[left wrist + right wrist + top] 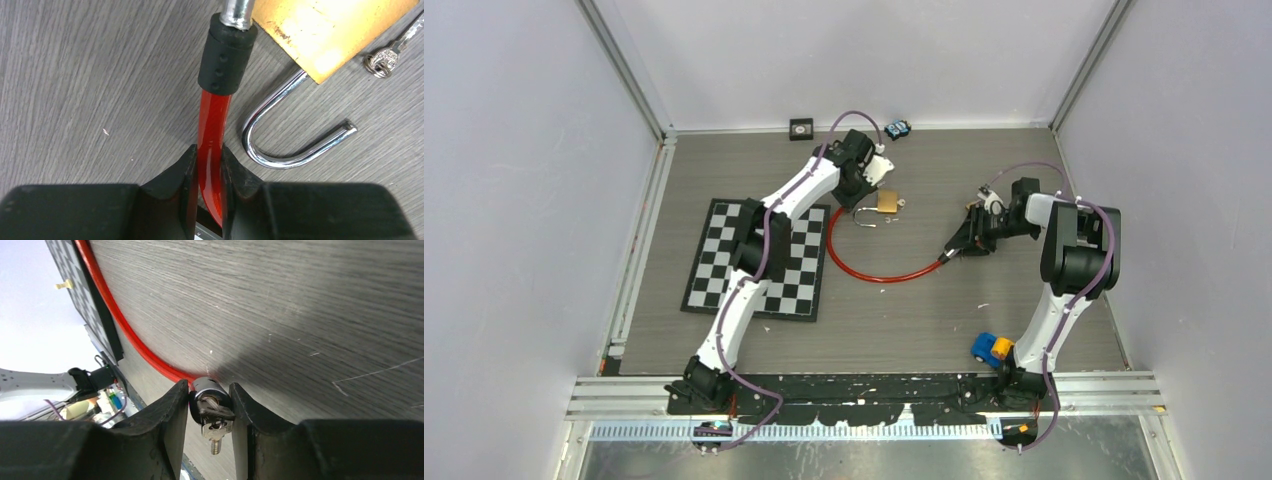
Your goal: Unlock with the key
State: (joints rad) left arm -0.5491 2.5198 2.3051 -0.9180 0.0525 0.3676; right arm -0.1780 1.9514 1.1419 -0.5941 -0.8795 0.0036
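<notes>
Left wrist: red cable (pixel 214 115) clamped beside open padlock (pixel 325 30).
Left pincer (pixel 209 154) gripped the cable, padlock just beyond its tips; right pincer (pixel 209 388) gripped the keyed lock head (pixel 210 401).

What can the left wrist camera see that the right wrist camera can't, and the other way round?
Only the left wrist: a brass padlock, its shackle open, and a small key at its side. Only the right wrist: a lock barrel holding a second key, and a checkered mat. Both: the red cable on the grey table.
</notes>
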